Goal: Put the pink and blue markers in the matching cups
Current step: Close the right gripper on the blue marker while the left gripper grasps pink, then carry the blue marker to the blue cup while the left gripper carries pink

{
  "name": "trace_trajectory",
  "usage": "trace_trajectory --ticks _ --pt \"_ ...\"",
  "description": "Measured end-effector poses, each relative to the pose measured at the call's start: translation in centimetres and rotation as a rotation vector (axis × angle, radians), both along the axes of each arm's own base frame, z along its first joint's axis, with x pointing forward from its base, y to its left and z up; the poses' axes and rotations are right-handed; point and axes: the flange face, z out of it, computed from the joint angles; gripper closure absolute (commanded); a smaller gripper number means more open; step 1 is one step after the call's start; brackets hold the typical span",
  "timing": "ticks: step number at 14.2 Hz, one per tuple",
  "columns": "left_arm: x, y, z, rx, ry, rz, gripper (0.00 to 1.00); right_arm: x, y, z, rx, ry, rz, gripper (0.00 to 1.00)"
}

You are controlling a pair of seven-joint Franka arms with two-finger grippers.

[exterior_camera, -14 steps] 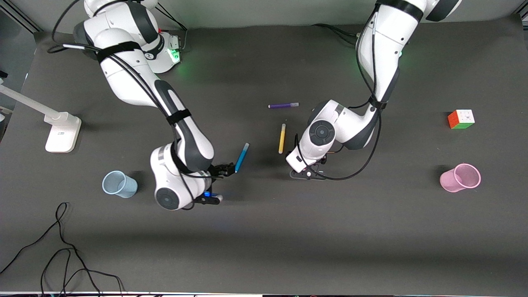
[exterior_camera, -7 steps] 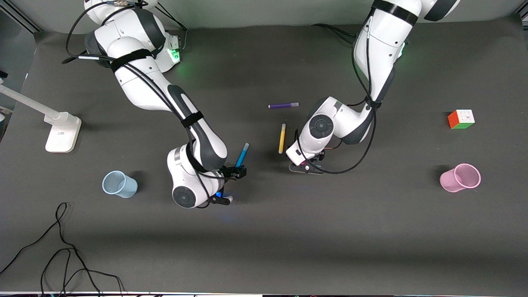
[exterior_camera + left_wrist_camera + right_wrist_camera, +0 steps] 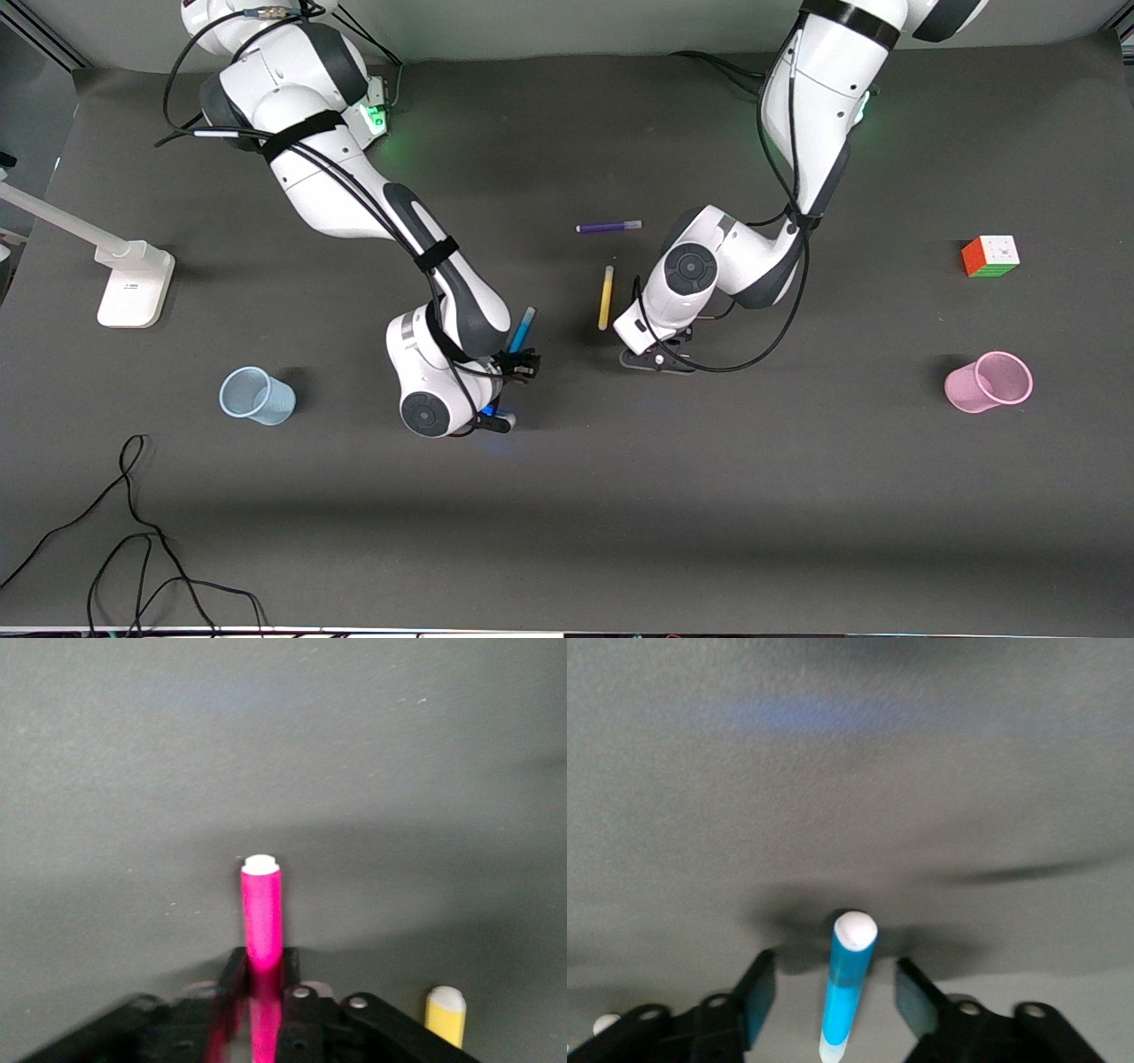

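Markers — one pink (image 3: 262, 914), one blue (image 3: 849, 983)

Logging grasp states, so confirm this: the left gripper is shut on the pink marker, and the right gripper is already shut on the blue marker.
Half right. In the right wrist view the right gripper straddles the blue marker with its fingers open, apart from it. The left gripper is shut on the pink marker.

The blue marker (image 3: 522, 330) lies flat mid-table, slanted toward 1 o'clock, white end (image 3: 855, 927) showing. The pink marker (image 3: 262, 912) shows only in the left wrist view, white-tipped. The pale blue cup (image 3: 256, 396) sits at 8 o'clock, the pink cup (image 3: 989, 382) at 4 o'clock.
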Motion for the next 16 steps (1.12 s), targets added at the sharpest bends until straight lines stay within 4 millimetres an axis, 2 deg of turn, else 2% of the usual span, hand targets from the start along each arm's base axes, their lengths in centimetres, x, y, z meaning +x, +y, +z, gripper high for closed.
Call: trace_trajectory --ticks 4,6,8,10,12,13,14,16 --pt "0.2 0.4 0.0 0.002 -0.004 -0.009 1.00 0.7 -0.5 0.9 0.000 -0.004 -0.006 1.00" --pt "1.4 1.4 2.1 0.005 -0.015 0.010 1.00 1.1 -0.7 1.4 0.000 -0.008 -0.007 1.00" --pt "2.9 3.5 6.9 0.048 0.029 0.003 1.00 2.0 -1.2 2.6 -0.001 -0.025 -0.011 1.00" --pt "4.8 7.0 14.2 0.096 0.082 -0.051 1.00 3.2 -2.4 5.3 -0.014 -0.051 -0.025 1.00" --pt "6.3 12.0 21.7 0.135 0.098 -0.092 1.00 5.2 -5.1 10.3 -0.053 -0.110 -0.074 1.00" --pt "6.8 14.7 24.8 0.141 0.098 -0.110 1.00 6.3 -7.0 13.3 -0.082 -0.157 -0.091 1.00" --pt "7.1 17.5 27.2 0.145 0.100 -0.135 1.00 7.2 -9.3 16.5 -0.128 -0.213 -0.097 1.00" --pt "7.9 23.3 30.1 0.174 0.086 -0.219 1.00 8.2 -13.4 21.5 -0.250 -0.312 -0.086 1.00"
